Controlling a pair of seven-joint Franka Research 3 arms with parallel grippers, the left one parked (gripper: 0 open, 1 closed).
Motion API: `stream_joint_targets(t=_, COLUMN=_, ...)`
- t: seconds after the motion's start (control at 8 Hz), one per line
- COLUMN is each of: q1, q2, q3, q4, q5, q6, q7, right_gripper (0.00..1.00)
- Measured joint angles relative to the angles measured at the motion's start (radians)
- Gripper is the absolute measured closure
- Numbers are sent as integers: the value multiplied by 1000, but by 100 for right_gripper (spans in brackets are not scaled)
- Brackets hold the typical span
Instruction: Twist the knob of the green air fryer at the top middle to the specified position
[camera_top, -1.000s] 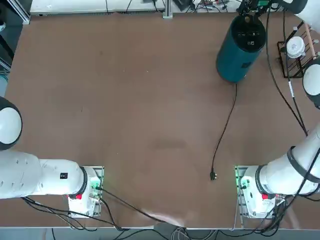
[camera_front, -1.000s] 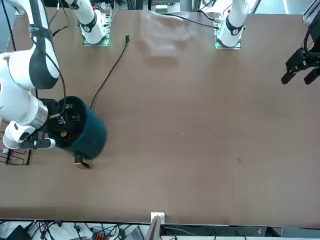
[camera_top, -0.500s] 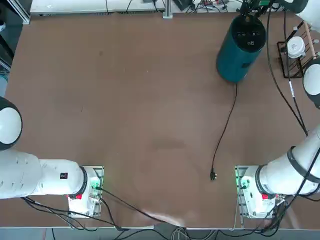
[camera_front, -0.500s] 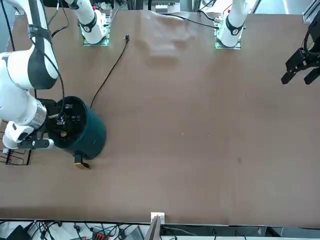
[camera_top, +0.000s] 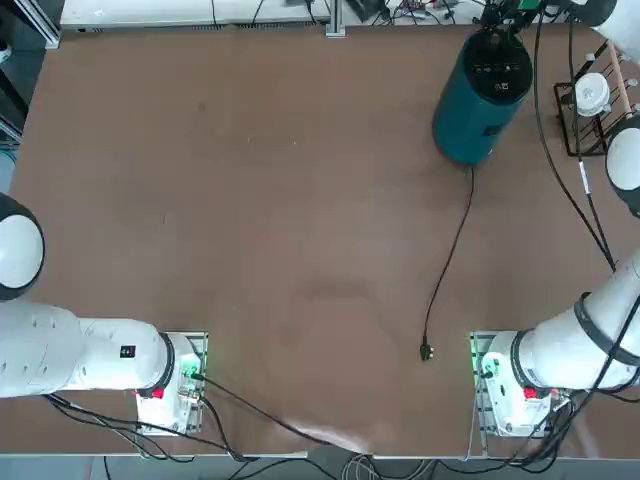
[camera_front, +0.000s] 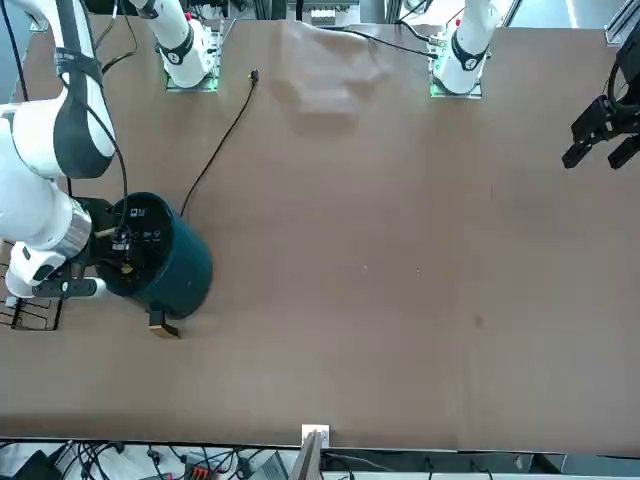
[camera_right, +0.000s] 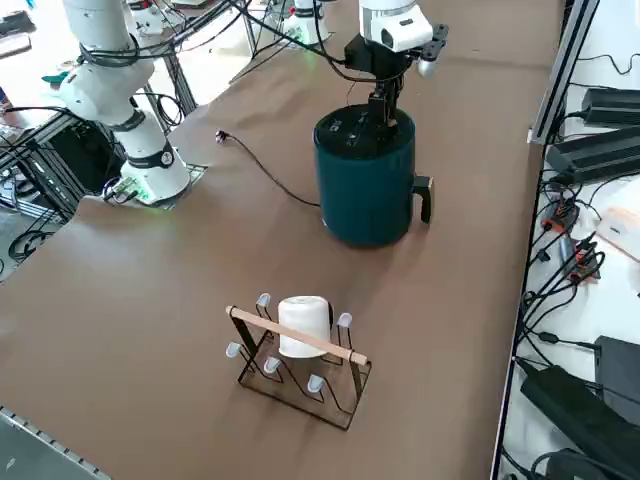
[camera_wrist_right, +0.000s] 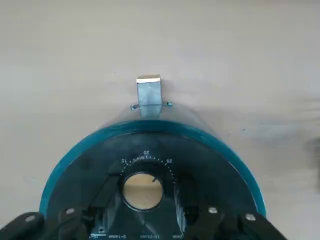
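standing over the green air fryer, my right gripper straddles the knob; the twist is not yet done.

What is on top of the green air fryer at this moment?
On the green air fryer, the black top panel carries the tan knob ringed by white numbers. The right pincer straddles the knob, one finger on each side. The panel's nearer part is hidden by the pincer.
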Motion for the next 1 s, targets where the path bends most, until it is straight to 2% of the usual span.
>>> stream_joint_targets(t=0.5, q1=0, q2=0, q3=0, q4=21, q5=0, q6=-1, q7=0, right_gripper=39)
stream_joint_targets(t=1.0, q1=2, q2=1, q3=1, q4=37, q5=0, q6=-2, q7=0, right_gripper=40)
